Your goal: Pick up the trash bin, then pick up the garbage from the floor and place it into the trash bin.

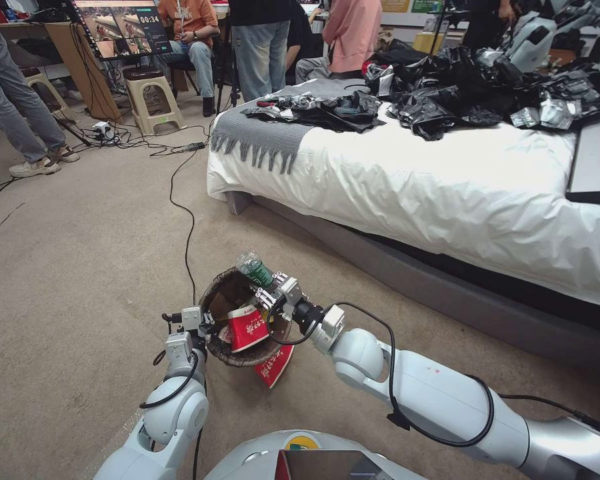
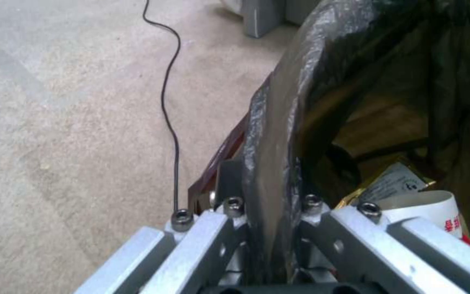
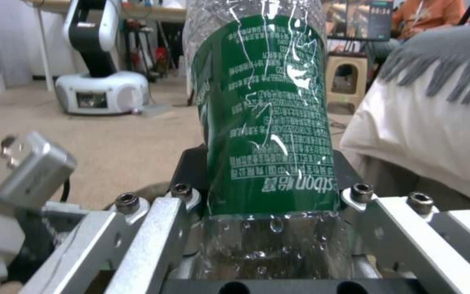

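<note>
At lower centre of the head view, the left gripper (image 1: pixel 203 328) pinches the bin (image 1: pixel 228 357) rim. The right gripper (image 1: pixel 268 291) clamps the bottle (image 1: pixel 254 269) just above the opening, its long axis tilted up and away. The left wrist view shows wrappers (image 2: pixel 393 181) inside; a cup (image 1: pixel 247 327) stands there.

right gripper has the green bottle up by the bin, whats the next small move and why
Probably open the right gripper and drop the bottle. The bottle already sits above the far rim of the trash bin, which the left gripper holds by its left rim, mouth open. A small nudge inward first might help, since it hangs near the edge.
</note>
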You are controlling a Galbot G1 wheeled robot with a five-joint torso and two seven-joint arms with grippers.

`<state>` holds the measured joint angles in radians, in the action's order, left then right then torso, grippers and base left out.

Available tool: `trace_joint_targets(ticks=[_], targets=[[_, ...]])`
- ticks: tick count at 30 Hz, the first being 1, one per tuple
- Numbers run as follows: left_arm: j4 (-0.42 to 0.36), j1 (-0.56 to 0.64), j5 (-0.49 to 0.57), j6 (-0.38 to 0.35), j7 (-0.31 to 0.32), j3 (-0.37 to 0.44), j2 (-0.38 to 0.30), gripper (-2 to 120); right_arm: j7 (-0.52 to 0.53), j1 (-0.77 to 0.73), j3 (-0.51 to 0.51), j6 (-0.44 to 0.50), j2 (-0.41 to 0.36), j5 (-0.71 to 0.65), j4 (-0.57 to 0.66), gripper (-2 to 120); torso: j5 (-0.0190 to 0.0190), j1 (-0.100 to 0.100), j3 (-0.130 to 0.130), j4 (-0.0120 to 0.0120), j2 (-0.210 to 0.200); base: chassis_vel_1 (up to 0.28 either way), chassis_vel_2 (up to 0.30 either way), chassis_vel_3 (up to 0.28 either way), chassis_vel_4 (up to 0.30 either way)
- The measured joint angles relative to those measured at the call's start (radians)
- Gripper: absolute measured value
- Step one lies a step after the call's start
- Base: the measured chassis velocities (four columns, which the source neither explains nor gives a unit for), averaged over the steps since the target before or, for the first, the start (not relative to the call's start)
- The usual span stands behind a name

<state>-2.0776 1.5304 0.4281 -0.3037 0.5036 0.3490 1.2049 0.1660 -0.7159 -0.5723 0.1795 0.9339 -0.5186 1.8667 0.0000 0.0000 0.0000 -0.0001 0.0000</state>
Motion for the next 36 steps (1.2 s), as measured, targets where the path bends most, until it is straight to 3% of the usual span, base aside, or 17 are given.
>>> trace_joint_targets(ticks=[10,29,36], targets=[[-0.007,-0.001,0.005,-0.001,0.001,0.0,0.0,0,0.021,0.027,-0.029,-0.018,0.019,0.004,-0.036,30,0.0,0.0,0.0,0.0001,0.0,0.0,0.0,0.0,0.0],[0.006,-0.015,0.009,-0.001,0.002,-0.01,0.005,0,0.061,0.044,-0.038,-0.028,0.037,-0.001,-0.035,99,0.0,0.0,0.0,0.0001,0.0,0.0,0.0,0.0,0.0],[0.006,-0.013,0.009,-0.001,0.002,-0.011,0.006,0,0.071,0.048,-0.043,-0.032,0.048,-0.004,-0.033,100,0.0,0.0,0.0,0.0001,0.0,0.0,0.0,0.0,0.0]])
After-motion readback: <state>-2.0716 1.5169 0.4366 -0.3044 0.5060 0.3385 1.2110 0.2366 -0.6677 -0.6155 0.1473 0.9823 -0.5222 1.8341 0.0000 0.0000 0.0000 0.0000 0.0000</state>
